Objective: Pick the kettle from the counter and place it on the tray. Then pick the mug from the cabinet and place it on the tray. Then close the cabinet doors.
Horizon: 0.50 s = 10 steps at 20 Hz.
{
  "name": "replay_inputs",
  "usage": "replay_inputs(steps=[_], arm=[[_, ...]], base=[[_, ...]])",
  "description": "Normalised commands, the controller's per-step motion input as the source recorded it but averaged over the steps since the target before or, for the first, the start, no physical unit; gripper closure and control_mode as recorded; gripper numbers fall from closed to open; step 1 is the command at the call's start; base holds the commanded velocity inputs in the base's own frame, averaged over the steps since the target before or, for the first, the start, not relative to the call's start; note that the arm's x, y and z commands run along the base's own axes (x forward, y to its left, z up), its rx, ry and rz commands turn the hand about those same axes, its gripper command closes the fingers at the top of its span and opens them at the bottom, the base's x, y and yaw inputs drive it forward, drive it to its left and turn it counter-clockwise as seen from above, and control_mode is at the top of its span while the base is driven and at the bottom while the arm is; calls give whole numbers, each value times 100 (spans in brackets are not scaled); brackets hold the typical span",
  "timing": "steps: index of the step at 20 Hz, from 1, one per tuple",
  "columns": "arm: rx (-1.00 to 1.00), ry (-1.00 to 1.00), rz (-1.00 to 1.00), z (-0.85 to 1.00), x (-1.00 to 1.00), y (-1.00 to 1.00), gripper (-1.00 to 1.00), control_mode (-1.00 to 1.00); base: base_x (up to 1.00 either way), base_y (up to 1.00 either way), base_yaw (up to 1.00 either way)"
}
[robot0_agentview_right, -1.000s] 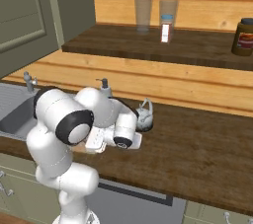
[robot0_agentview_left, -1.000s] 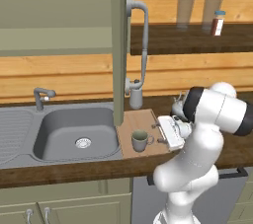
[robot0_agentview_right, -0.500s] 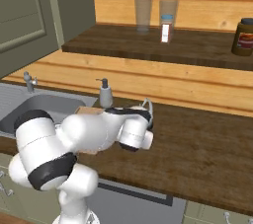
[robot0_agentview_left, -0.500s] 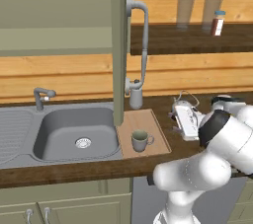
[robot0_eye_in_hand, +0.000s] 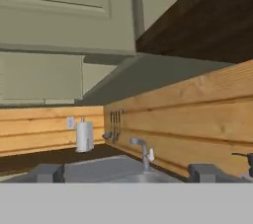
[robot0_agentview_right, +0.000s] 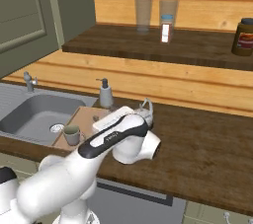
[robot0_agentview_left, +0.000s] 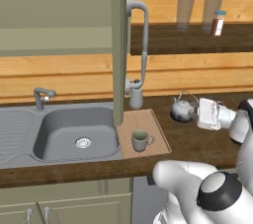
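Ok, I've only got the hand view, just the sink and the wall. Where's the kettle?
Observer: The kettle stands on the counter beside the tray, not on it.
Operator: And the tool?
Observer: The tool is higher than the kettle, close by on the robot's side. I can't tell if they touch.
Operator: Anything on the tray?
Observer: The mug stands upright on it, near the front edge.

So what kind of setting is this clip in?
A rendered home kitchen, by the look of it: an inset grey sink with a faucet in a dark wood counter, and olive-grey cabinet doors above.
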Motion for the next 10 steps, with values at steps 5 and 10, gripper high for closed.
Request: replay_inputs(steps=[5,10], arm=[[0,46,-50,51,0,-59,-100,-100],[0,51,-40,23,0,-73,-100,-100]], base=[[0,0,0],[0,0,0]])
